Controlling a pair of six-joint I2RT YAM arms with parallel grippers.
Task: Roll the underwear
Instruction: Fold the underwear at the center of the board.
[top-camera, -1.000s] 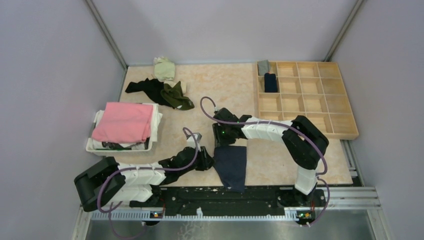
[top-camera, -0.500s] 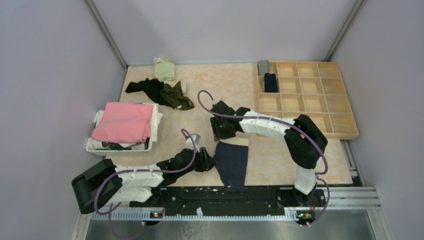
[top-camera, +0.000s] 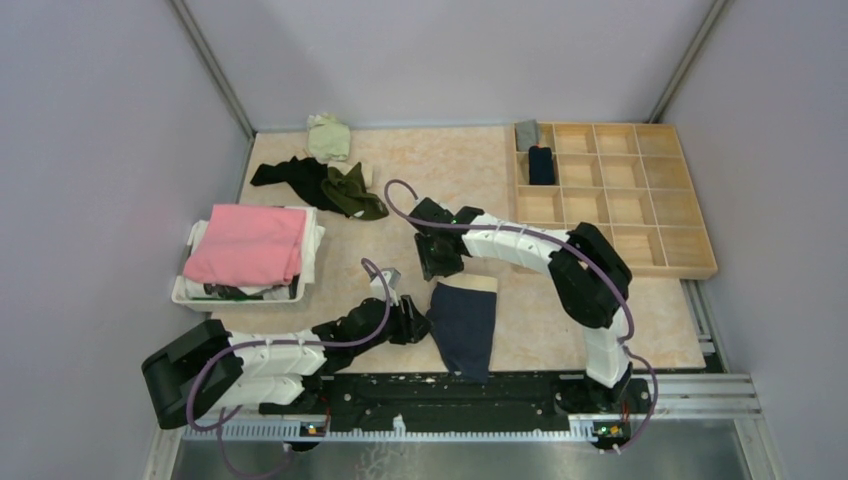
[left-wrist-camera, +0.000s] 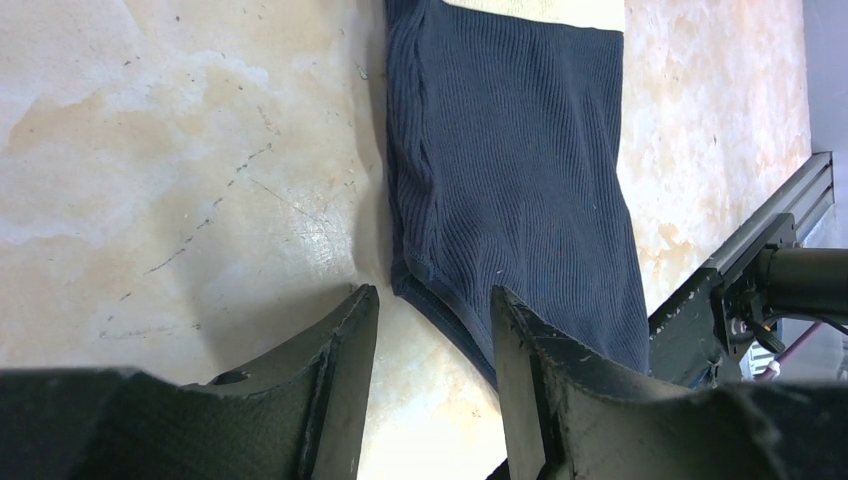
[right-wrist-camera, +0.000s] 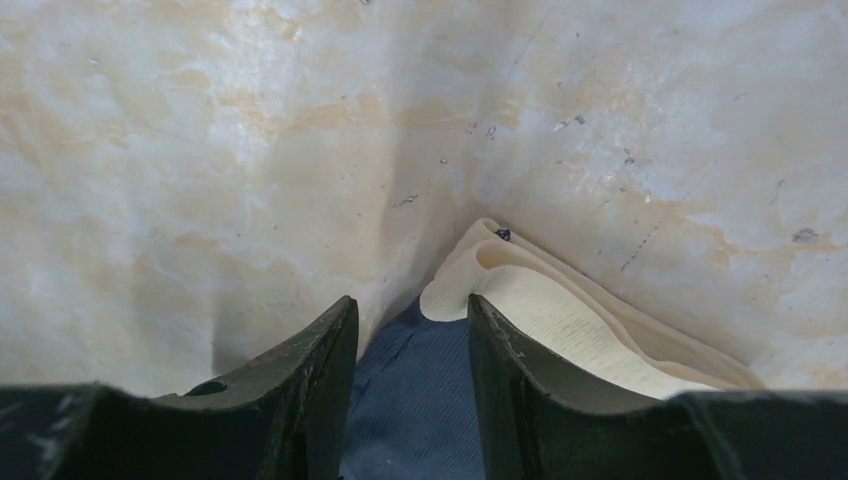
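Top view: the navy underwear (top-camera: 463, 325) lies flat on the worktop (top-camera: 470, 170) near the front edge, between the hands. Only the wrist cameras show the grips: the left hand (left-wrist-camera: 430, 300) is half open and empty at the ribbed left hem. The right hand (right-wrist-camera: 410, 310) is parted too, holding nothing, at the doubled beige waistband (right-wrist-camera: 570, 325) corner.

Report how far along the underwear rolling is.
Done: a grey roll and a navy roll sit in the wooden tray. In hand: the navy brief lies flat, unrolled, the open left gripper at its side, the open right gripper at its beige waistband. Left: the dark-and-olive pile and the pale green piece.
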